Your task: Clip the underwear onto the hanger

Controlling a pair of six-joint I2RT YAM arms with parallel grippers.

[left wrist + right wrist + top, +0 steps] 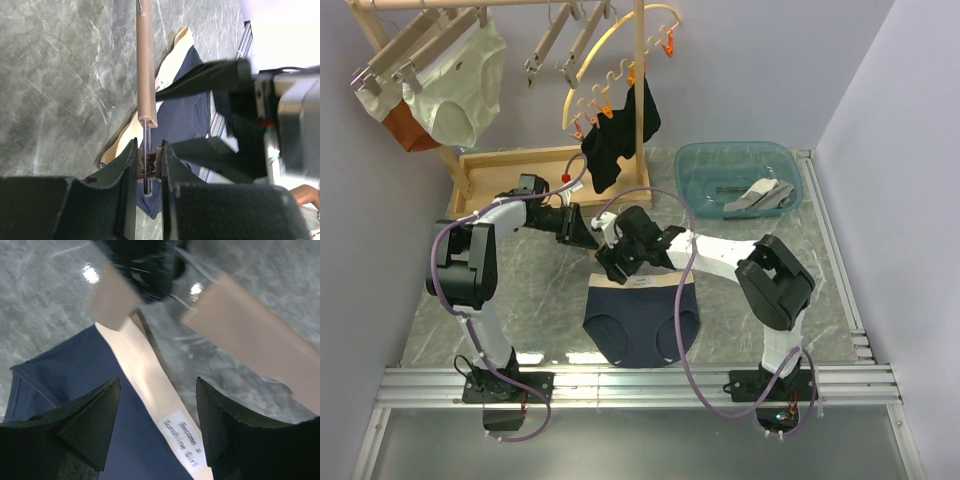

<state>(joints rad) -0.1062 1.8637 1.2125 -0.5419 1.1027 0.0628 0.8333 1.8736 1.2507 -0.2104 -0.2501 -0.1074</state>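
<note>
The navy underwear point(642, 322) lies flat on the table, its beige waistband point(640, 284) at the far side. My left gripper point(582, 232) is shut on a metal clip of the light-wood hanger point(145, 65). In the left wrist view the fingers point(129, 160) pinch the clip, and the bar runs away over the waistband point(176, 52). My right gripper point(610, 262) is open and empty, low over the waistband's left end. In the right wrist view its jaws straddle the label point(186, 440), with blurred wooden hanger parts point(252, 337) just beyond. In the top view the grippers hide most of the hanger.
A wooden tray point(485, 182) lies at the back left. A blue basin point(705, 165) holding grey items stands at the back right. A rack behind carries cream-white briefs point(455, 80), spare wood hangers point(560, 45) and a curved yellow hanger point(610, 45) with a black garment point(620, 135).
</note>
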